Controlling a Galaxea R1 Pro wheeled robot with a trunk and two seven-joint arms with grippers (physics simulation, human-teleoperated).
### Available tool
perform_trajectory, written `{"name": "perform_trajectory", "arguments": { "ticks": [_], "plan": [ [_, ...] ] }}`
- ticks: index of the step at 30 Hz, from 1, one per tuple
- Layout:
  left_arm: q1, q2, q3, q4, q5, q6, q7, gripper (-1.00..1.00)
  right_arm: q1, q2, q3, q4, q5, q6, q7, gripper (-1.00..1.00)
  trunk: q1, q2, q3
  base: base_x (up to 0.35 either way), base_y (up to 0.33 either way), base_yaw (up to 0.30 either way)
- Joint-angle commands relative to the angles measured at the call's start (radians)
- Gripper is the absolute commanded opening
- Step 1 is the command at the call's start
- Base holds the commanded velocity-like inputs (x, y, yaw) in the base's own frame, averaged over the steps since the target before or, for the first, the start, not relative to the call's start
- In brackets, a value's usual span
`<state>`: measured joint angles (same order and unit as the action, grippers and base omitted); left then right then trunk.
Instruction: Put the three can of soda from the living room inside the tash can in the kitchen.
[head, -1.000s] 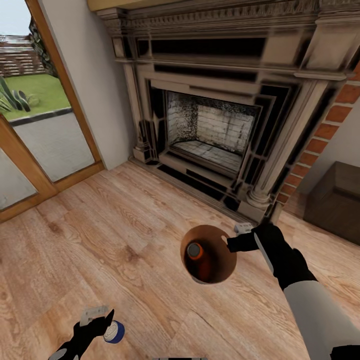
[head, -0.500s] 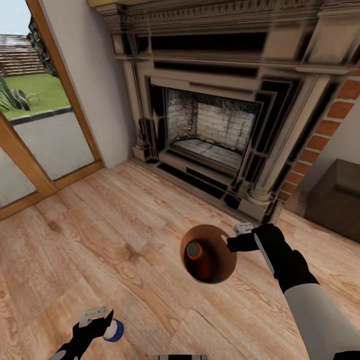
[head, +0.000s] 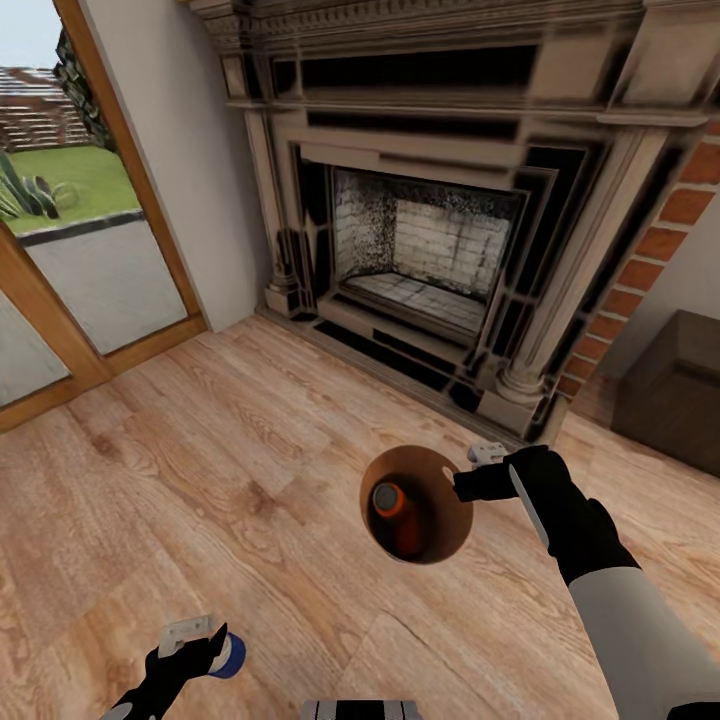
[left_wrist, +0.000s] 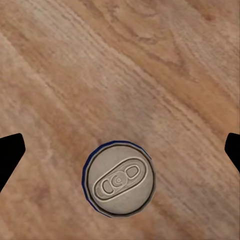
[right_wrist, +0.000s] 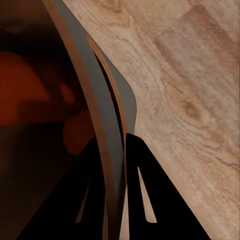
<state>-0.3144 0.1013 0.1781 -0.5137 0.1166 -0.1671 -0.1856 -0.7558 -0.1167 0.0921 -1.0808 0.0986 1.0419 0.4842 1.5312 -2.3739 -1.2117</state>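
Right end effector (head: 478, 478) pinched shut on trash can (head: 432, 540) rim at 3 o'clock, carrying it upright, orange can (head: 392, 512) inside. Left end effector (head: 205, 650) spread wide around blue can (left_wrist: 119, 178), apparently squeezing nothing; contact unclear. Fireplace (head: 430, 250) at 12 o'clock.

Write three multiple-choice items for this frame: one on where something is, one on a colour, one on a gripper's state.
1. Where is the orange soda can?
A. On the fireplace hearth
B. Inside the trash can
C. In the left gripper

2. What colour is the side of the can by the left gripper?
A. Blue
B. Green
C. Red

3. How is the right gripper?
A. Open above the floor
B. Shut on a can
C. Shut on the trash can's rim

Answers: 1 B, it lies against the brown inner wall; 2 A, a blue edge rings its silver top; 3 C, the right wrist view shows the fingers pinching the wall.
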Motion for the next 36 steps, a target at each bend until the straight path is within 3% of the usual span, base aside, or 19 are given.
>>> {"name": "perform_trajectory", "arguments": {
  "ticks": [1,12,21,27,30,36],
  "plan": [
    [0.0,0.0,0.0,0.0,0.0,0.0,0.0,1.0,0.0,0.0,-0.001,-0.002,-0.029,0.005,0.007,-1.0,0.004,-0.007,-0.003,0.0,0.0,0.0],
    [0.0,0.0,-0.001,0.0,0.0,-0.001,0.0,1.0,0.016,-0.002,-0.003,-0.053,-0.03,0.005,0.008,-1.0,0.046,-0.084,-0.038,0.0,0.0,0.0],
    [0.0,-0.001,-0.005,0.0,0.0,-0.002,0.0,1.0,0.045,-0.007,-0.007,-0.133,-0.031,0.005,0.009,-1.0,0.046,-0.084,-0.038,0.0,0.0,0.0],
    [0.0,-0.002,-0.005,0.0,0.0,-0.002,0.0,1.0,0.05,-0.014,-0.011,-0.149,-0.026,0.005,0.126,-1.0,0.046,-0.084,-0.038,0.0,0.0,0.0],
    [0.0,-0.002,-0.005,0.0,0.0,-0.002,0.0,1.0,0.05,-0.016,-0.012,-0.149,-0.026,0.005,0.141,-1.0,0.046,-0.084,-0.038,0.0,0.0,0.0],
    [0.0,-0.002,-0.005,0.001,0.0,-0.002,0.0,1.0,0.051,-0.016,-0.012,-0.149,-0.026,0.005,0.146,-1.0,0.069,-0.126,-0.056,0.0,0.0,0.0]
  ]
}}
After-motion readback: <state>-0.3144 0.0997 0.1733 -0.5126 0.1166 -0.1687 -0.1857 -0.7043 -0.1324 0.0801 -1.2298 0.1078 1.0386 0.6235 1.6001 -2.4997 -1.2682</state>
